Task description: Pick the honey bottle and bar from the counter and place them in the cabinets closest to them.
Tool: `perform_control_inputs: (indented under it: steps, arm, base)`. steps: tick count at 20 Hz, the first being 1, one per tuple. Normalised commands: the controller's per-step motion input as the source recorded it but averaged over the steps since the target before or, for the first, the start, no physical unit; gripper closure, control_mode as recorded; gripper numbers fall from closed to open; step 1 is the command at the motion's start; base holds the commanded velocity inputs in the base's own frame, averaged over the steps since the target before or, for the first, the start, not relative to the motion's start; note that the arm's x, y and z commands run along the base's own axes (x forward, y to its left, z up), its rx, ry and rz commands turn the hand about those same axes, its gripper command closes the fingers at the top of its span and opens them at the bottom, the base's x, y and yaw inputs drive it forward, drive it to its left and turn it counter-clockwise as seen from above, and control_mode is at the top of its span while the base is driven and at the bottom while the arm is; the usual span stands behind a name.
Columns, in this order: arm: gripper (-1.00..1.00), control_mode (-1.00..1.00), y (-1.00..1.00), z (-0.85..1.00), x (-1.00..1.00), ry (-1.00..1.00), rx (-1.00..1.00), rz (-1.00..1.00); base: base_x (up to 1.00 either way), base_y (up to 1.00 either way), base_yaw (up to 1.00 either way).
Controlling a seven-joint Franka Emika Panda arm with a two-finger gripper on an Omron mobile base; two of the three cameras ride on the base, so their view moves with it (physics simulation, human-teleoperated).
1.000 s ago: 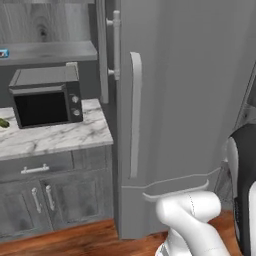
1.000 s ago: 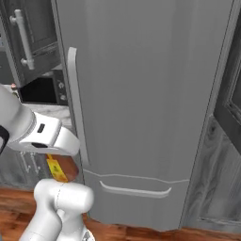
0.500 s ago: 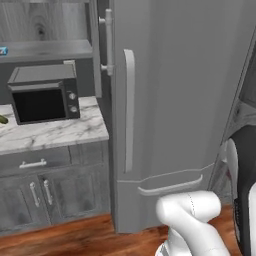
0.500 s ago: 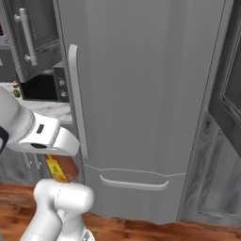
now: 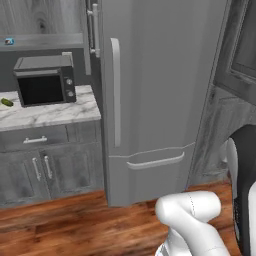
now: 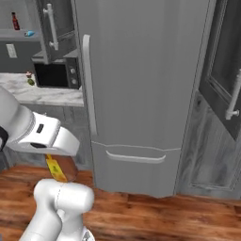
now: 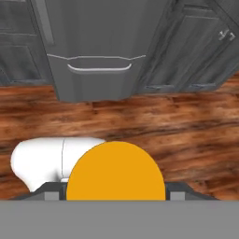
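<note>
The claw grips the honey bottle [image 7: 115, 171], its orange cap at bottom centre of the hand view, over wood floor [image 7: 186, 126]. In the left base view, the fridge [image 5: 155, 90] fills mid-frame; the counter [image 5: 47, 112] with microwave [image 5: 44, 80] sits left, the bar [image 5: 8, 42] on a cabinet shelf, upper left

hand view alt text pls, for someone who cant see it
A round yellow-orange bottle cap sits large at the bottom centre, held between the gripper. Beyond it lie a reddish-brown wooden plank floor and the lower drawer of a smooth grey fridge, with grey wood-grain cabinet doors on either side.
</note>
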Motion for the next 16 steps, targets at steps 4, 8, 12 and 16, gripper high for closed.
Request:
perform_control_inputs:
  steps: [4,8,12,16]
  arm:
    - [1.00,1.00,0.00,0.00,0.00,0.00,0.00,0.00]
    - [1.00,1.00,0.00,0.00,0.00,0.00,0.00,0.00]
    - [1.00,1.00,0.00,0.00,0.00,0.00,0.00,0.00]
    - [1.00,1.00,0.00,0.00,0.00,0.00,0.00,0.00]
  base:
    - [-0.43,-0.15,0.00]
    - [-0.01,-0.03,0.00]
    - [-0.02,-0.55,0.00]
    - [-0.14,-0.75,-0.01]
